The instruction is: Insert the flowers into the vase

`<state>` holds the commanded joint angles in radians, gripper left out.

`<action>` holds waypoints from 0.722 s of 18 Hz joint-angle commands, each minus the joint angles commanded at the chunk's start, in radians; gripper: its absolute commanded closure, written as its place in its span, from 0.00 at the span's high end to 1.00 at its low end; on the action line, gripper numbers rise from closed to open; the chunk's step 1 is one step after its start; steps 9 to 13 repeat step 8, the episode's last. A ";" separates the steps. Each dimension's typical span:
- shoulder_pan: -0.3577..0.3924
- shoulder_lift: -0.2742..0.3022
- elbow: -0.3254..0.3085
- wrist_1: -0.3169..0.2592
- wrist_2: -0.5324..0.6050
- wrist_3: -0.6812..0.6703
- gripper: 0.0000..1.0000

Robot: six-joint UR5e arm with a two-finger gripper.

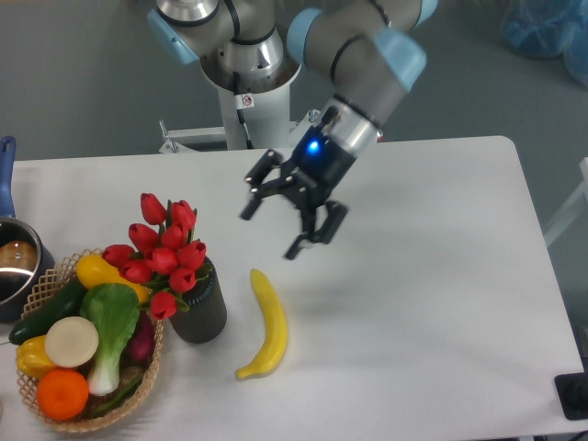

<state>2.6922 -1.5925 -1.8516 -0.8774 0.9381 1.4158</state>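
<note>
The red tulip bunch [163, 258] stands stem-down in the dark ribbed vase [201, 310] beside the wicker basket [55, 276] (task apparently done), so the hand [286, 219] hangs wide and empty above the counter [432, 303].

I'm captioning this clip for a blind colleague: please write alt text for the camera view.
A bunch of red tulips stands in a dark vase on a white table, while the robot's open claw hangs empty above and to the right. A banana lies right of the vase, and a wicker basket of vegetables sits to its left.
</note>
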 joint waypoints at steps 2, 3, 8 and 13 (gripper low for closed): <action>-0.005 0.020 0.012 0.000 0.103 0.002 1.00; -0.008 0.020 0.012 0.000 0.132 0.003 1.00; -0.008 0.020 0.020 0.000 0.143 0.003 1.00; -0.008 0.020 0.020 0.000 0.143 0.003 1.00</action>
